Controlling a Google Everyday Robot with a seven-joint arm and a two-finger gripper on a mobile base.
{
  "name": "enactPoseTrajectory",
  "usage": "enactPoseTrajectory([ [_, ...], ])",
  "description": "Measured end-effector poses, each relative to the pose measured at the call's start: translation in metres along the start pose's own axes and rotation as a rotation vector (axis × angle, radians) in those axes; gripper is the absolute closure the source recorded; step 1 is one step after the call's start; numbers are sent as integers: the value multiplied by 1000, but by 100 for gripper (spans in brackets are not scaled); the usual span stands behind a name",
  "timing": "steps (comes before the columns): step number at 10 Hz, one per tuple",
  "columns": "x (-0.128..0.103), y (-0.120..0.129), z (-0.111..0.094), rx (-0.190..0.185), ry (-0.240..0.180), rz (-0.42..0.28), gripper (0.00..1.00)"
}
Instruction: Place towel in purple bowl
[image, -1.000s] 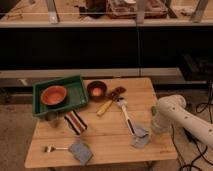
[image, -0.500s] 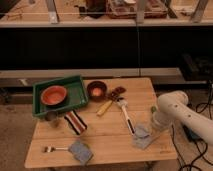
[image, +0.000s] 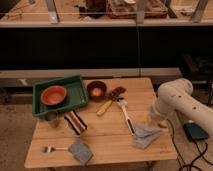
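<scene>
Rightward on the table (image: 107, 142), the towel (image: 144, 136) slants near-left to far-right below the pincer (image: 156, 122), whose state I cannot tell.

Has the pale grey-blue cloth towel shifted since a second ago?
No: the towel still lies against the white-handled utensil's near end, with the tool at its far-left edge.

Since second ago: arm (image: 176, 99) risen; gripper (image: 158, 122) now well above towel (image: 145, 136), towel flatter.
</scene>
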Motion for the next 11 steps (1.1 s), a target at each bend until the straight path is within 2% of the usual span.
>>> enactPoseTrajectory([
  [1, 1, -1, 3, -9, -15, 0, 70],
  [2, -1, 1, 8, -18, -27, 13, 63],
  [5, -13, 9, 50, -64, -60, 108, 30],
  [6, -17, 12, 56, -73, -64, 134, 23],
  [7, -18, 14, 61, -74, -67, 155, 20],
  [11, -23, 22, 76, -75, -78, 204, 20],
])
